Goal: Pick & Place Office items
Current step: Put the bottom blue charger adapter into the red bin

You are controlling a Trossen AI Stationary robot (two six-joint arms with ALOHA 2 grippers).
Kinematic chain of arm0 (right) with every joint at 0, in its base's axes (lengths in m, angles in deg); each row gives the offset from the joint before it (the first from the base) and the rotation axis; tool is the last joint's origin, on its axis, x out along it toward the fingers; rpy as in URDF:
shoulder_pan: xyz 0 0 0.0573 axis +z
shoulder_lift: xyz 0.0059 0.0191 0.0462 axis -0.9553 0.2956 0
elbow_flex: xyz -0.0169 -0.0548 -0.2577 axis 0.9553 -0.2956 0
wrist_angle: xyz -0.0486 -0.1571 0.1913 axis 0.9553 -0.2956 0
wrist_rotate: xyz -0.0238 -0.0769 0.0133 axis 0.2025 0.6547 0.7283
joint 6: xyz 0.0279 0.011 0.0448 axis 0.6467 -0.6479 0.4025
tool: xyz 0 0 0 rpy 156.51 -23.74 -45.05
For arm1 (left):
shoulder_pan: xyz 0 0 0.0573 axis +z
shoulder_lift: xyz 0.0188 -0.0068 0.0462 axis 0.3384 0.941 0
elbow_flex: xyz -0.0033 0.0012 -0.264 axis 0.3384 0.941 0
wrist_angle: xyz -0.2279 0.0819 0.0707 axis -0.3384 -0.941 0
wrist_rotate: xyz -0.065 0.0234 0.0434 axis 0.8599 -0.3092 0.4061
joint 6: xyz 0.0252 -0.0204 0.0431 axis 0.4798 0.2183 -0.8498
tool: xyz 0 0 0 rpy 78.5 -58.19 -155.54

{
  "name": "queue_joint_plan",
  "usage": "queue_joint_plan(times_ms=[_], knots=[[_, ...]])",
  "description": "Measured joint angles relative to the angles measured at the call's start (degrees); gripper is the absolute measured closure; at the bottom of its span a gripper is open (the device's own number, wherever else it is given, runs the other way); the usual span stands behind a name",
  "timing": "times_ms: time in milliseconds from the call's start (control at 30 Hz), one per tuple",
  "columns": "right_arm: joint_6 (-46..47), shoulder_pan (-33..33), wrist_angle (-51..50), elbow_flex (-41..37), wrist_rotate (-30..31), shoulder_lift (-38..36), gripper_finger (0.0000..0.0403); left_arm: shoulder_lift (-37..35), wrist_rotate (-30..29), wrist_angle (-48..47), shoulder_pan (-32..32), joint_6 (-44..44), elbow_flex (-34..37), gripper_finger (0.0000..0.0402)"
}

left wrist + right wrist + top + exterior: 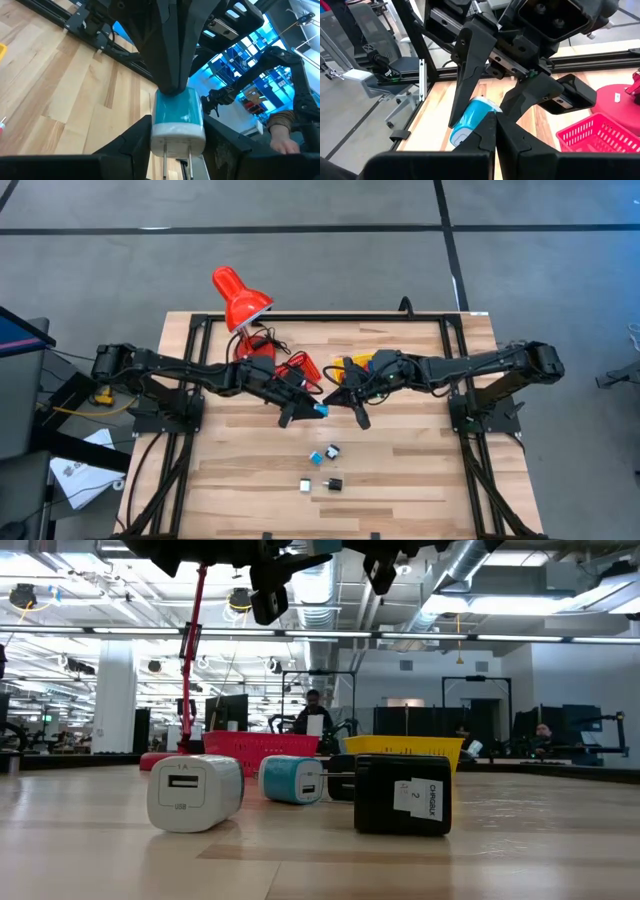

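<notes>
My left gripper [306, 411] is shut on a cyan office item, a small charger [177, 112] with a white pronged end, above the table's middle. My right gripper [358, 418] is shut, and its tips [490, 119] stand at that charger's cyan end. Several more office items lie flat on the wood nearer the front: a cyan one [315, 458], a white-and-black one [332, 451], a white one [305, 485] and a black one [335, 483]. In the low view the white charger [195, 793], the cyan one [293, 780] and the black block [403, 794] rest on their sides. My left gripper pinches the charger's two long sides [156, 119] between its two fingers [132, 142]. It reaches nearly level from the table's left, fingers lying along the charger, prongs toward the wrist. The charger is clear of the table. My right gripper meets the charger's cyan end [172, 95] with its shut fingertips, coming from the table's right and slanting slightly down.
A red mesh basket [300, 368] and a yellow one [362, 362] stand just behind the grippers. A red desk lamp [240, 295] rises at the far left of the table. Black frame rails run along the table's sides.
</notes>
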Motion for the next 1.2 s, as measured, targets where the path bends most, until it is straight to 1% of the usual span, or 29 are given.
queue_joint_plan(times_ms=[500,667,833,967,1100,1200], knots=[[0.4,2.1,-0.6,0.0,-0.5,0.0,0.0403,0.0,-0.6,0.1,0.6,0.0,0.0,0.0259],[0.4,2.3,-1.5,0.0,-2.4,0.1,0.0403,-0.1,-2.7,1.7,1.0,0.0,-0.1,0.0259],[-0.3,2.3,-1.7,0.0,-2.3,0.1,0.0403,0.0,-2.1,3.5,1.5,0.1,-0.1,0.0259],[-1.6,2.2,-1.3,0.0,-2.0,0.0,0.0403,0.0,-2.0,3.1,1.5,0.1,-0.1,0.0259],[-1.7,1.6,-1.8,0.0,-2.0,-1.6,0.0403,0.0,-2.5,1.8,1.5,-0.3,-0.1,0.0259],[-1.7,0.2,-4.7,0.0,-2.1,-3.6,0.0403,0.0,-3.7,0.9,1.5,-3.0,-0.1,0.0259]])
